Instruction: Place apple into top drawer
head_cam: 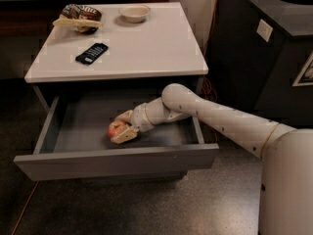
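The top drawer (112,163) is pulled open below the white tabletop, showing its plain grey inside. My gripper (121,126) reaches down into it from the right, near the middle of the drawer floor. Its fingers are shut on the red apple (116,128), which has a yellowish patch and sits low in the drawer, at or just above the floor. My white arm (215,119) runs over the drawer's right side.
On the white tabletop (146,48) stand a shallow white bowl (134,12), a black remote (91,53) and a snack bag (78,17). A dark bin (266,43) stands to the right. An orange cable (211,89) hangs behind the table.
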